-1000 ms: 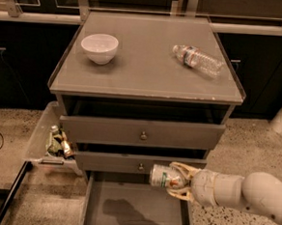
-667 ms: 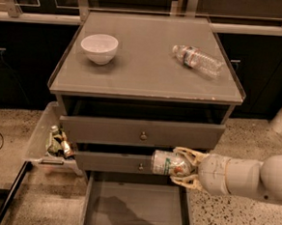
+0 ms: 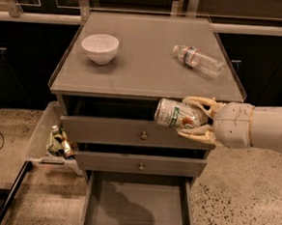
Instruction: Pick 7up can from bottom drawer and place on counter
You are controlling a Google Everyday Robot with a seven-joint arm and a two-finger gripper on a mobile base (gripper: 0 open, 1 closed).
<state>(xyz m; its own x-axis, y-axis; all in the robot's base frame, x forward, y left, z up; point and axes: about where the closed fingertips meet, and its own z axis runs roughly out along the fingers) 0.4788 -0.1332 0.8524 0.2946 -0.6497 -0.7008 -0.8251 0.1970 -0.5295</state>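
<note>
Gripping the 7up can (image 3: 176,113) sideways, the claw (image 3: 189,119) hangs in front of the cabinet, just under the front lip of the tabletop (image 3: 144,66). Its pale fingers are closed around the can's body, and the can's free end points away from the arm. Straight below the claw, the bottom drawer (image 3: 139,206) stands pulled out and bare, so the can is out of it but not yet set down.

To my eye the job now is the placing. The claw wants to rise clear of that front lip before it moves inward, or the can may knock the edge. A water bottle (image 3: 199,60) lies on its side just beyond and above the claw, and a white bowl (image 3: 100,47) sits further off past the can's free end. I'd aim for the open stretch between them, turn the can upright, and let go only once its base sits flat
</note>
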